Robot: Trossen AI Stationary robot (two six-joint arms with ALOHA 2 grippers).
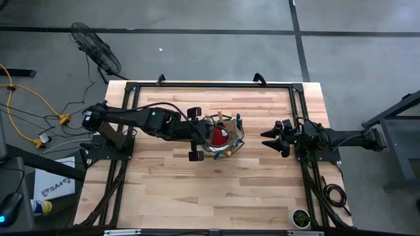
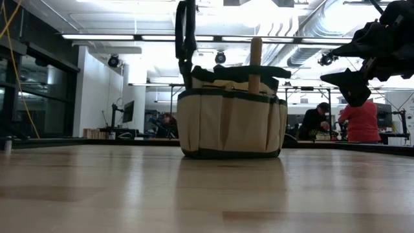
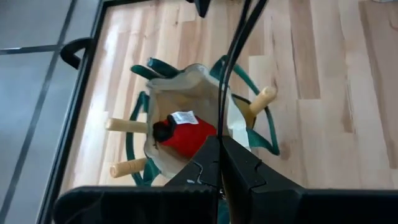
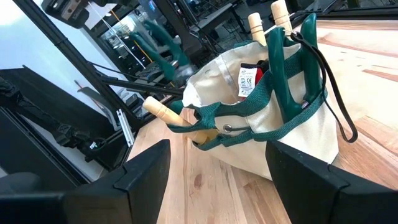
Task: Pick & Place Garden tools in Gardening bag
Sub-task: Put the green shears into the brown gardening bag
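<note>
The tan gardening bag [image 1: 223,136] with dark green trim stands upright on its base at the table's middle. A red glove-like item [image 3: 189,134] with a white label lies inside it. Wooden tool handles [image 3: 127,126] [image 3: 261,99] stick out of its outer pockets, and one shows in the low view [image 2: 256,61]. My left gripper [image 3: 221,155] is shut above the bag's left rim [image 1: 205,135]. A thin dark cord [image 3: 231,56] runs past its fingertips. My right gripper [image 1: 270,139] is open and empty, right of the bag, facing it [image 4: 217,180]. My left gripper is shut with the thin dark cord [image 3: 221,134] right at its fingertips. I cannot tell whether the fingers hold the cord or touch the bag.
A dark metal frame [image 1: 298,88] runs round the table. A small potted plant [image 1: 300,217] and a coiled cable [image 1: 335,193] lie at the near right corner. Bare wood lies in front of the bag. People [image 2: 359,120] are in the room behind.
</note>
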